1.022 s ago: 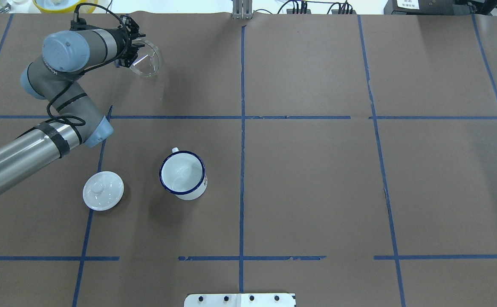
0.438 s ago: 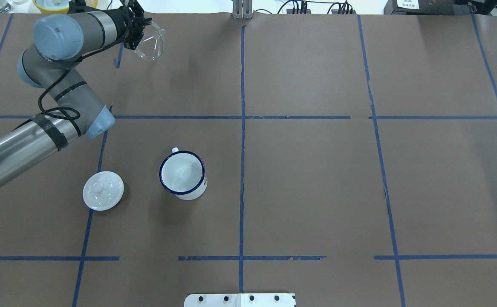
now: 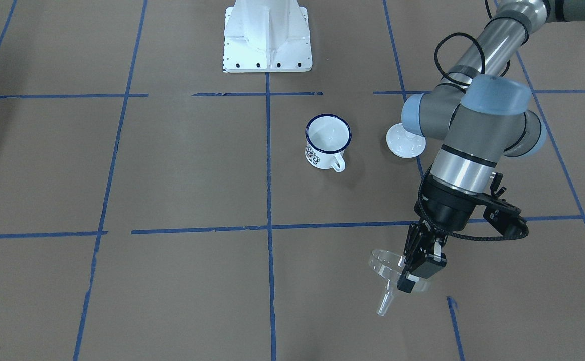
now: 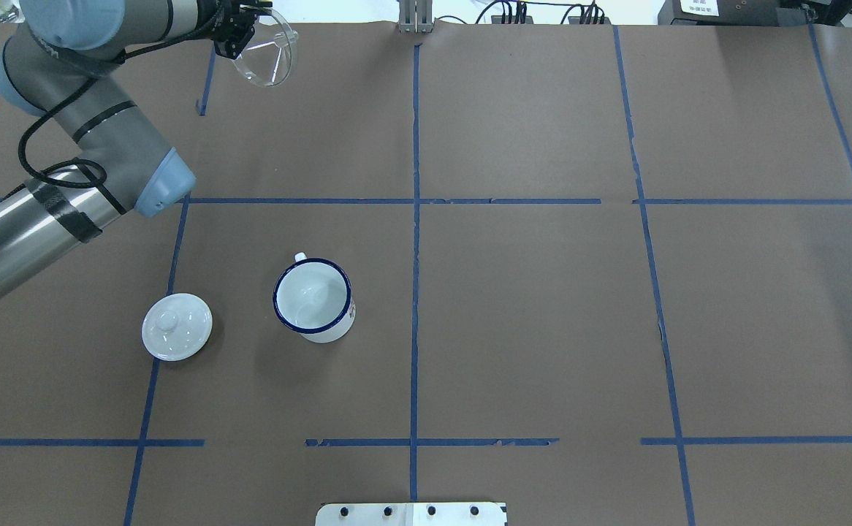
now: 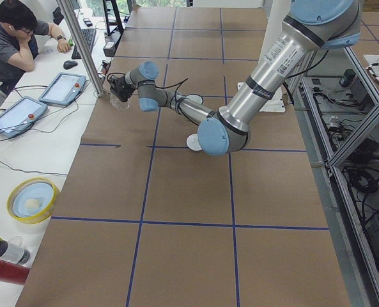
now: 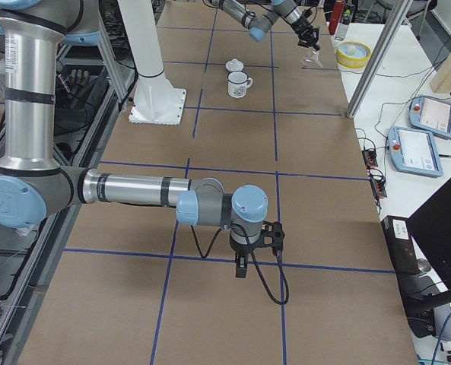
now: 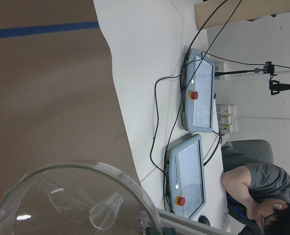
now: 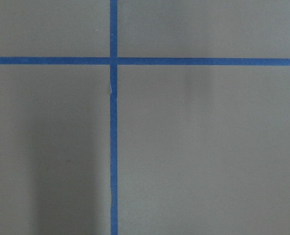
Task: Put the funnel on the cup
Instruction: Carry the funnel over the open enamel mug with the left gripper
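The clear plastic funnel (image 4: 267, 55) hangs above the table's far left part, tilted, spout pointing away from the robot. My left gripper (image 4: 242, 38) is shut on its rim; the front-facing view shows the funnel (image 3: 387, 273) and the left gripper (image 3: 415, 276) too. The left wrist view shows the funnel's bowl and spout (image 7: 81, 200) close up. The cup (image 4: 314, 299), a white mug with a blue rim, stands upright and empty, well nearer the robot than the funnel. My right gripper (image 6: 242, 268) shows only in the exterior right view, low over bare paper; I cannot tell its state.
A round white lid with a knob (image 4: 177, 326) lies left of the cup. The robot's white base (image 3: 267, 37) stands at the near edge. A metal post (image 4: 415, 16), cables and teach pendants (image 7: 196, 93) lie beyond the far edge.
My left arm has lifted the funnel and carried it toward the table's far edge and slightly right. The cup and lid have not moved.
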